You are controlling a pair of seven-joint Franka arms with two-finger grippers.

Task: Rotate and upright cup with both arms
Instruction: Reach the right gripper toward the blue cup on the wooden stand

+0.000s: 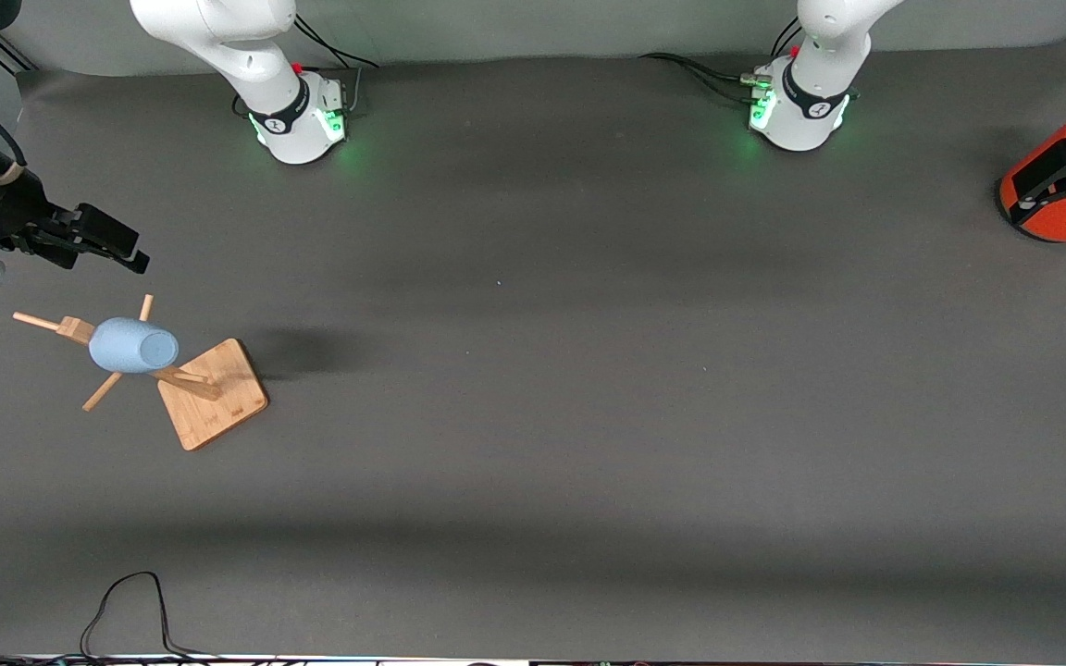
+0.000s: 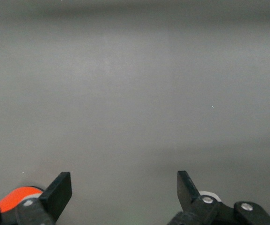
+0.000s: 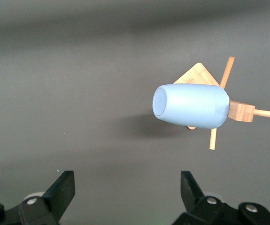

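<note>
Cup (image 1: 133, 345), light, rigid and probably smooth, hangs sideways on the wooden rack (image 1: 211, 393) at nine o'clock of the table; grasp across its tapered wall. Right gripper (image 1: 122, 250) and left gripper (image 2: 124, 187) gape, empty.

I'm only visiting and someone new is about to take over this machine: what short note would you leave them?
Right gripper: open, empty, in the air near the cup.
Left gripper: open, empty, waiting at its own end of the table.
Cup: hung sideways on a peg of the wooden rack, at the right arm's end.
Done: nothing yet.
Left: take the cup off, rotate it, stand it upright.
</note>
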